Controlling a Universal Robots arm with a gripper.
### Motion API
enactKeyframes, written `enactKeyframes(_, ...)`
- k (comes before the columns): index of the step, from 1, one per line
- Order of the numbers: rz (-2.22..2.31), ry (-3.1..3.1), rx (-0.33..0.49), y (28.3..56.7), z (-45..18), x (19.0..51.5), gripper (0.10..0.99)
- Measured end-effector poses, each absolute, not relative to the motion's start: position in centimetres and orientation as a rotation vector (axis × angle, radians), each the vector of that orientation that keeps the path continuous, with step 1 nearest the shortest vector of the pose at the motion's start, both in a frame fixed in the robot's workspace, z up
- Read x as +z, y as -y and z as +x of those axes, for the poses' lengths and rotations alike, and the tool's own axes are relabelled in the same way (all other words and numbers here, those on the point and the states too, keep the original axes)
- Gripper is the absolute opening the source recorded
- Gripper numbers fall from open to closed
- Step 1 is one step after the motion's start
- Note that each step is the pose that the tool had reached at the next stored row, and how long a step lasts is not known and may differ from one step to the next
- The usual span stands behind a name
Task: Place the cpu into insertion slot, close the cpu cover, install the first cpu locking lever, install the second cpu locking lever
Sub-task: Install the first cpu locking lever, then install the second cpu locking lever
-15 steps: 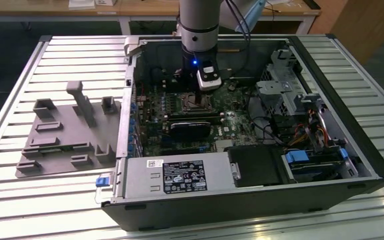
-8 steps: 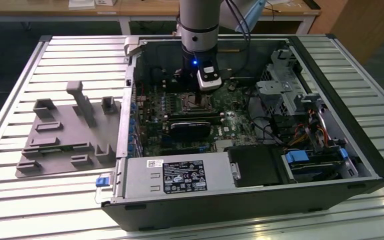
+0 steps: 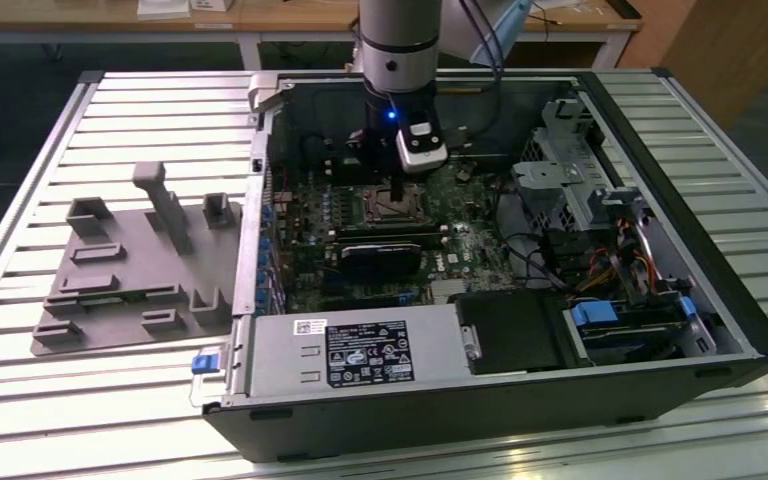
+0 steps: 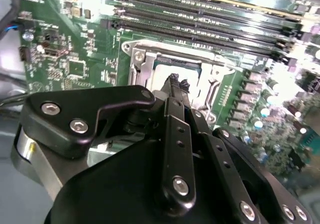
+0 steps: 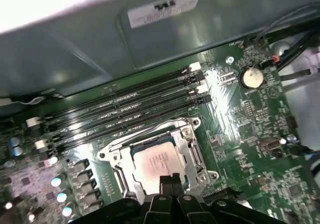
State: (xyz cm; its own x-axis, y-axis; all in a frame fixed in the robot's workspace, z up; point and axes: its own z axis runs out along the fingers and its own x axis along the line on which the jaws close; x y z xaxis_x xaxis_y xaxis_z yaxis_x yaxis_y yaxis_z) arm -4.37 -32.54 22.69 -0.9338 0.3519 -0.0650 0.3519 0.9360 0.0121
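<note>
My arm: grey tube, black gripper, wrist cam.

I'm showing a silver-grey cylindrical arm [image 3: 398,40] with black bands, a blue light glowing at the wrist, a white-and-grey camera box [image 3: 420,146] hanging on the side, and dark cables trailing off behind. My gripper [image 4: 175,82] is wearing matte black linkage bars studded with silver screw heads, plus slim black fingers [image 5: 171,182].

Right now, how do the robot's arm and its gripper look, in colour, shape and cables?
The arm is a pale grey cylinder with a black band, a small blue light and dark cables beside it. A white-and-black box sits at the wrist. The gripper is matt black metal: flat linkage bars joined by silver screws, ending in slim fingers.
</note>
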Motion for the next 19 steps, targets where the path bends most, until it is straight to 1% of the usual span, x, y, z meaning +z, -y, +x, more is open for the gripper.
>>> enactKeyframes(5,0.547,-3.026,0.001,32.5,-4.4,23.9,0.106)
enactKeyframes(19,0.547,-3.026,0.001,32.7,-4.4,24.2,0.106)
